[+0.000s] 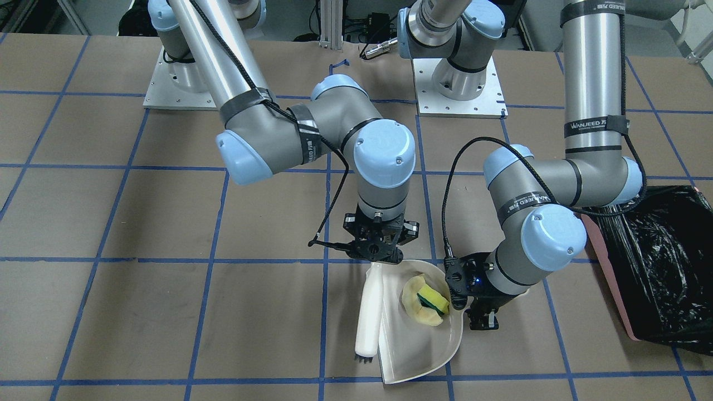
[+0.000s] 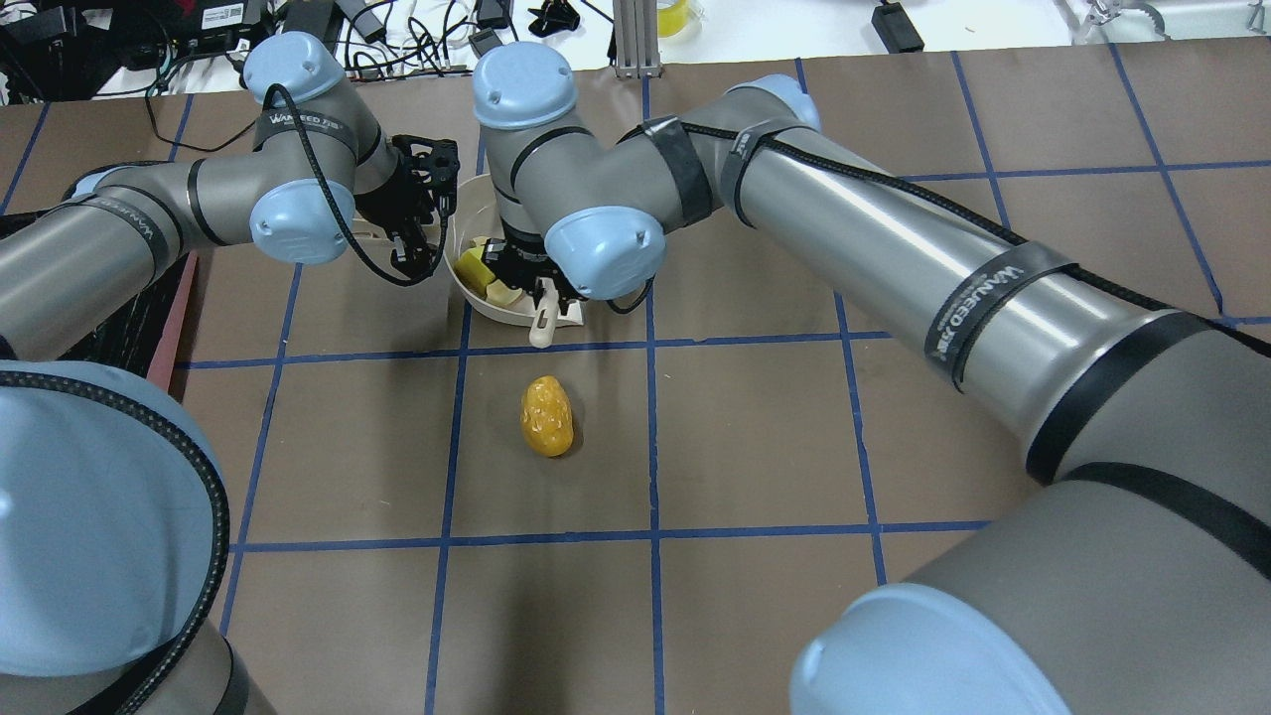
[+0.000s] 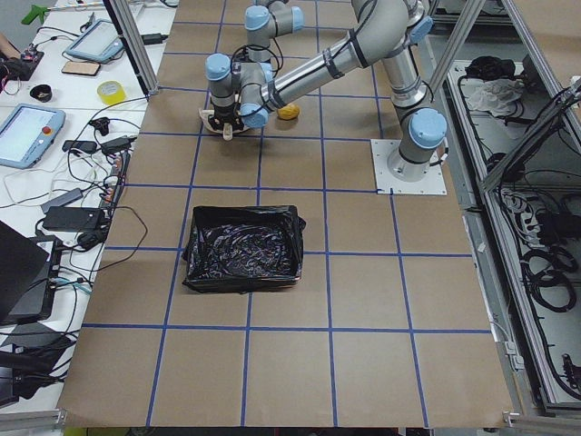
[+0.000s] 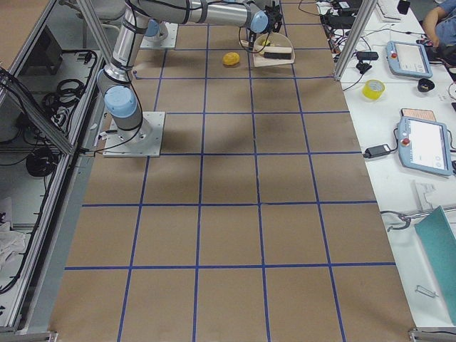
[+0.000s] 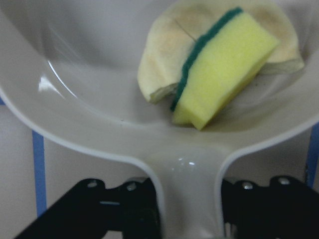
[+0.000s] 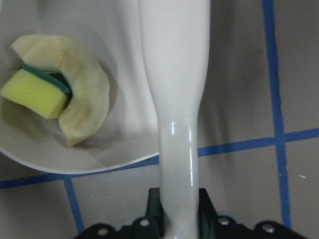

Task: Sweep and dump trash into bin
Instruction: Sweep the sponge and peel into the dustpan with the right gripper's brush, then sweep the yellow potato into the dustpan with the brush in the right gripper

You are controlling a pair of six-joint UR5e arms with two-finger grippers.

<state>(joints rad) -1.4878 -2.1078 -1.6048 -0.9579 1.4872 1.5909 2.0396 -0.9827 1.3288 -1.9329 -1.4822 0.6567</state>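
- Sweeping looks half done. The pale-yellow peel (image 1: pixel 426 301), with its yellow-green wedge, lies in the off-white dustpan (image 1: pixel 423 351). The potato lump (image 2: pixel 547 416) sits on the tabletop at the centre of the overhead view, apart from the pan.
- The left end effector (image 5: pixel 188 211) is closed around the dustpan's handle, and the right end effector (image 6: pixel 178 219) is clamped on the white brush (image 1: pixel 369 312).
- Next, brush the potato into the pan, then tip it into the bin (image 1: pixel 610 281) at the front view's right edge. Only its black liner shows inside.

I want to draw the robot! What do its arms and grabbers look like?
The left arm and right arm are silver-grey tubes with rounded light-blue joint caps. A black cable runs along each, strapped with black bands printed WANJEED. The left gripper and right gripper are black and blocky.
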